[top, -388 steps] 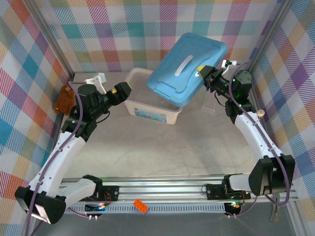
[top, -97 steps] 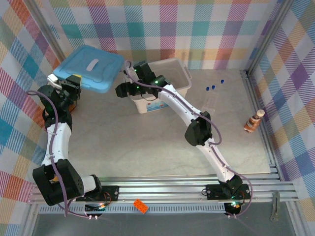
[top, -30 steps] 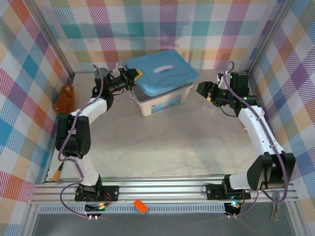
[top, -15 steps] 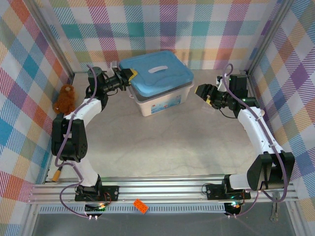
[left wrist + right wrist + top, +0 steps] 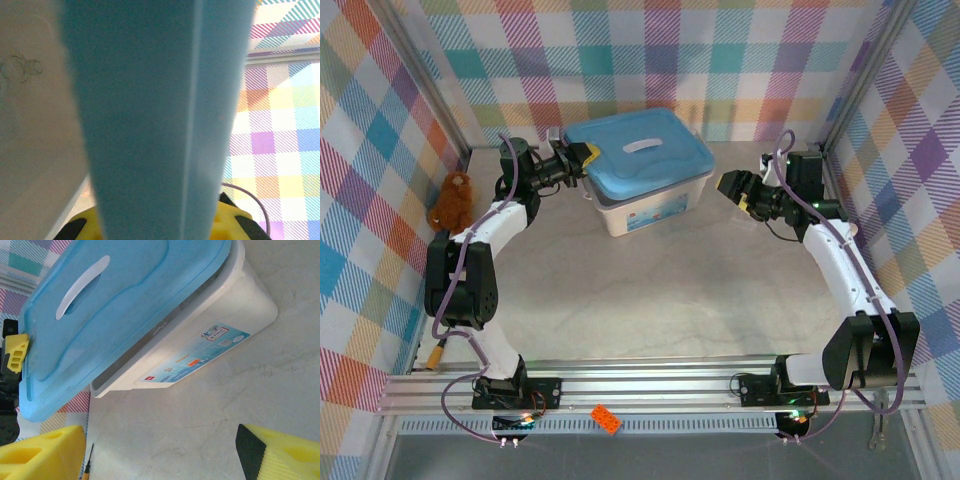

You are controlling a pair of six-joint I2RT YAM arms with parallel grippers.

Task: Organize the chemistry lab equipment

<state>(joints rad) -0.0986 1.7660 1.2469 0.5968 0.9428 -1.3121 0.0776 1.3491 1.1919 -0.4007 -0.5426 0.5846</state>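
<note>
A blue lid (image 5: 645,155) lies over the white storage bin (image 5: 650,212) at the back of the table. My left gripper (image 5: 588,155) is shut on the lid's left edge. In the left wrist view the lid's edge (image 5: 160,110) runs straight down between the yellow fingers, with the bin's wall (image 5: 30,125) to the left. My right gripper (image 5: 732,190) stands open to the right of the bin with nothing in it. From the right wrist, the lid (image 5: 115,305) sits askew, overhanging the bin (image 5: 215,320), with a dark gap under its near edge. The chemistry lab equipment is hidden.
A brown plush toy (image 5: 452,200) leans at the left wall. An orange brick (image 5: 605,417) rests on the front rail. A thin tool with an orange handle (image 5: 88,465) lies at the table's front left corner. Open tabletop stretches in front of the bin.
My left arm has reached in and closed on the lid, and the lid has shifted slightly left and settled lower onto the bin. The right arm has let go of the lid.
</note>
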